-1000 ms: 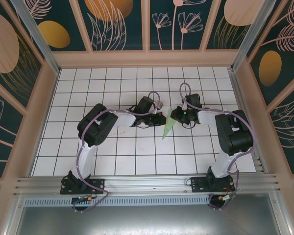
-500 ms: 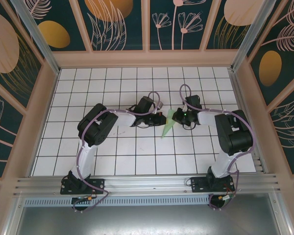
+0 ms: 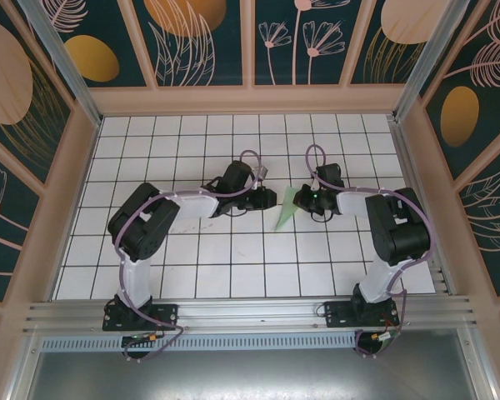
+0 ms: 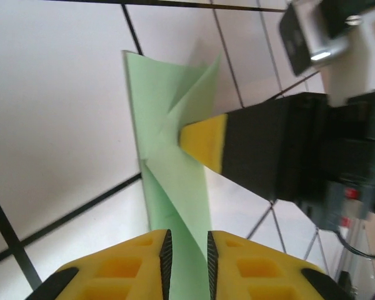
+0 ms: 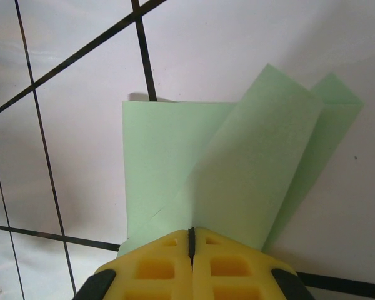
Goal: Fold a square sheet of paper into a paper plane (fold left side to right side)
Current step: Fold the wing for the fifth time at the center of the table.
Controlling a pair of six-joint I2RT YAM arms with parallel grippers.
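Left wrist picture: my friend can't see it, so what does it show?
A folded pale-green paper sits over the white grid table, held near its middle by the yellow tip of the right tool, which enters from the right side. At the bottom edge, the yellow fingers of the left tool stand slightly apart, with the paper's narrow end in the gap.

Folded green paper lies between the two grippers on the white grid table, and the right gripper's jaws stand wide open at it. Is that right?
Not quite: the right gripper is shut on the folded green paper, its jaws pressed together, as the right wrist view shows. The rest holds.
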